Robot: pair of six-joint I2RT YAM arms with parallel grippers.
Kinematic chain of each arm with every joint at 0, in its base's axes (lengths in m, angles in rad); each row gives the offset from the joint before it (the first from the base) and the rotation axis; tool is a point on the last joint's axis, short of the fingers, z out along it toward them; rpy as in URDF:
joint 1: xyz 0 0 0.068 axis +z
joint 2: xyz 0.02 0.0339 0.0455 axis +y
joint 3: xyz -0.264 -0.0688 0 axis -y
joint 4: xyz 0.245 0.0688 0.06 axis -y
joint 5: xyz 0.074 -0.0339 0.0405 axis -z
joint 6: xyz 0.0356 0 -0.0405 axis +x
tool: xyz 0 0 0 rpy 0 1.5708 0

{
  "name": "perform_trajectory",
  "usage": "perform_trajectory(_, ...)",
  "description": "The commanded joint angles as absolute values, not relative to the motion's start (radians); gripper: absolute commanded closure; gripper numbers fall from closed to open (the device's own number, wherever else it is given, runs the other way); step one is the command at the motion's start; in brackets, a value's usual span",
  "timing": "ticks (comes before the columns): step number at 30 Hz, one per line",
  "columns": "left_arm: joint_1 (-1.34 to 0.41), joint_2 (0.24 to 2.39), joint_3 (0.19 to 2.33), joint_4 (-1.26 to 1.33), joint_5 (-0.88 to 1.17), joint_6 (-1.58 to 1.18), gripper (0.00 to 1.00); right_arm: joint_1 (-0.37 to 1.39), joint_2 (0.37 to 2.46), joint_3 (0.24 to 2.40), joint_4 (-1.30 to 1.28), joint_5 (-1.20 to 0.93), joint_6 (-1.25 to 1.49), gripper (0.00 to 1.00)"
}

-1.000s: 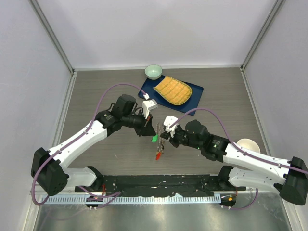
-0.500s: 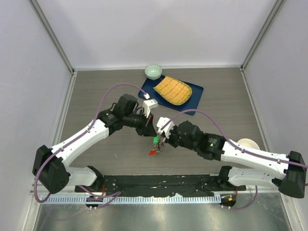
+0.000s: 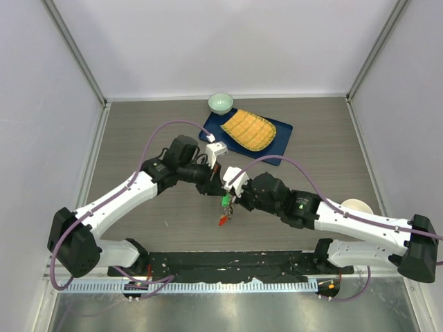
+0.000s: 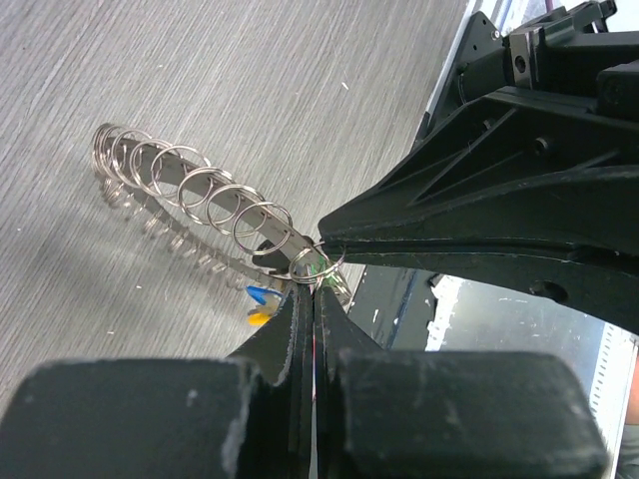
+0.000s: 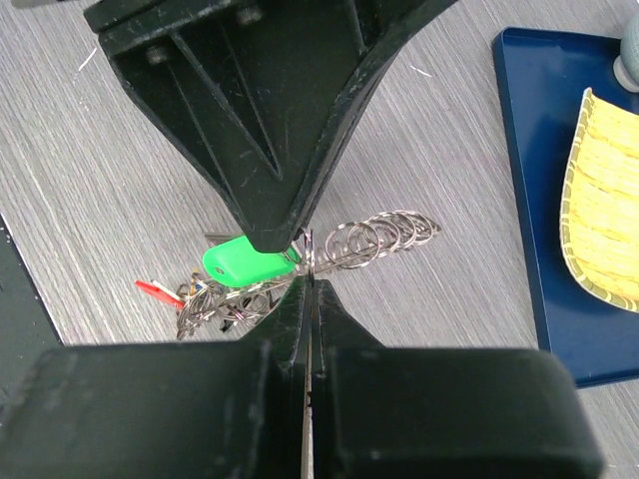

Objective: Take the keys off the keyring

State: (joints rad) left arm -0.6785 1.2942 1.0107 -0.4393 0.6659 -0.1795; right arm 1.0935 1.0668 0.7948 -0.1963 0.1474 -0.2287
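Two end effectors meet tip to tip over the middle of the grey wood-grain surface (image 3: pixel 138 124), just ahead of the arm bases. The left end effector (image 3: pixel 221 187) reaches in from the left and the right end effector (image 3: pixel 232 198) from the right.

Left end effector – clenched. In the left wrist view its fingers (image 4: pixel 300 329) are pressed flat together, and their tips nip the keyring (image 4: pixel 200 195) where one of the small split rings sits. Whether the pads catch the large ring or the small one cannot be told.

Right end effector – clenched. In the right wrist view its fingers (image 5: pixel 290 329) are pressed together on the same bunch, directly below the tip of the left one.

The keyring is held clear of the surface between the two tips. A row of small split rings runs along it and away from the grip. The keys (image 5: pixel 225 299) hang in a cluster beside the pinch point. A green plastic head (image 5: pixel 245 264) lies against the left tip, and a red head (image 5: pixel 158 291) sticks out at the near side.

At the far edge, well apart from the grip:
- a blue tray (image 3: pixel 279 140) carrying a yellow ridged mat (image 3: pixel 248 130);
- a pale green bowl (image 3: pixel 220 103) touching the tray's corner.

A cream bowl (image 3: pixel 358 206) sits at the right, partly behind the right arm.
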Motion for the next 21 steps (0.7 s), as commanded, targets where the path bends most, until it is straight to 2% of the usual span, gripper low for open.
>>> perform_trajectory(1, -0.686, 1.305, 1.005, -0.403, 0.7, -0.196, 1.0, 1.103, 1.069, 0.876, -0.058, 0.17, -0.224, 0.99)
perform_trajectory(14, -0.689, 1.312, 1.009, -0.403, 0.693, -0.206, 1.0, 1.115, 1.114, 0.919, -0.098, 0.213, -0.221, 0.98)
perform_trajectory(16, -0.687, 1.301, 1.012, -0.405, 0.69, -0.207, 1.0, 1.115, 1.094, 0.878, -0.077, 0.228, -0.195, 0.92)
perform_trajectory(17, -0.686, 1.296, 1.014, -0.406, 0.687, -0.206, 1.0, 1.115, 1.059, 0.85, -0.028, 0.251, -0.186, 0.8)
perform_trajectory(21, -0.669, 1.263, 1.026, -0.405, 0.702, -0.213, 1.0, 1.114, 0.892, 0.604, 0.176, 0.259, -0.143, 0.61)
